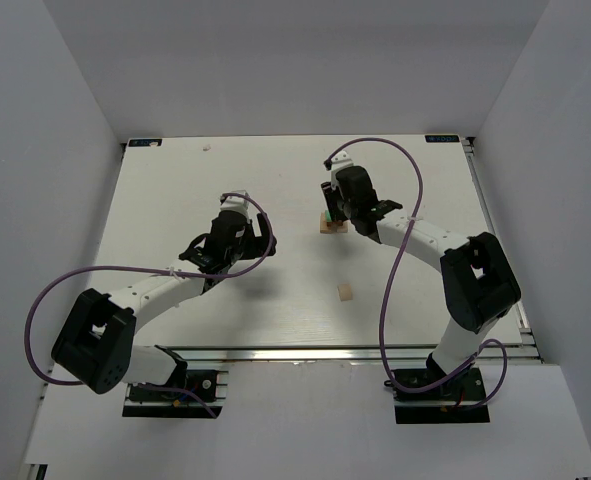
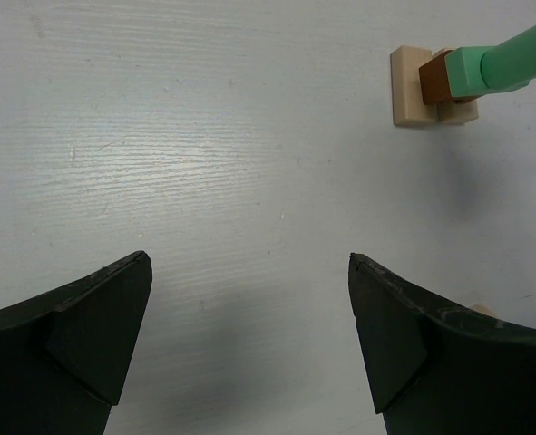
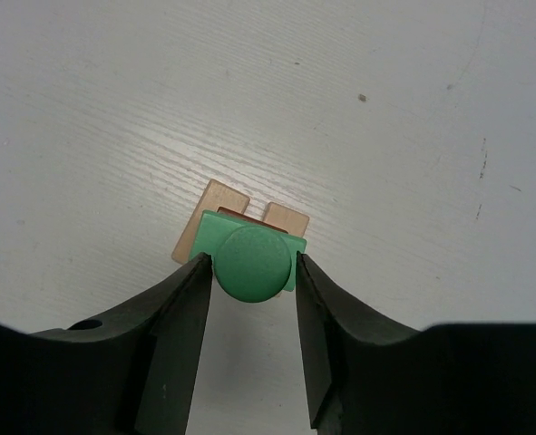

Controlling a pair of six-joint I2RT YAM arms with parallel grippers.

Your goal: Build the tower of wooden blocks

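Where the wood block tower (image 2: 435,83) stands, a little right of the middle of the white table (image 1: 175,180), two pale tan blocks (image 2: 411,86) lie side by side like feet, likely to give it a wide base. A dark brown block (image 2: 436,80) rests across them, then a flat green square block (image 2: 467,74). On top is a smooth green cylinder (image 3: 252,263), stood on end. The right gripper (image 3: 253,265) is opening its jaws around the cylinder's round sides. The left gripper (image 2: 249,260) hangs nearby with its jaws wide apart and holds nothing. One loose tan block (image 1: 345,292) lies alone nearer the arms, perhaps waiting its turn.
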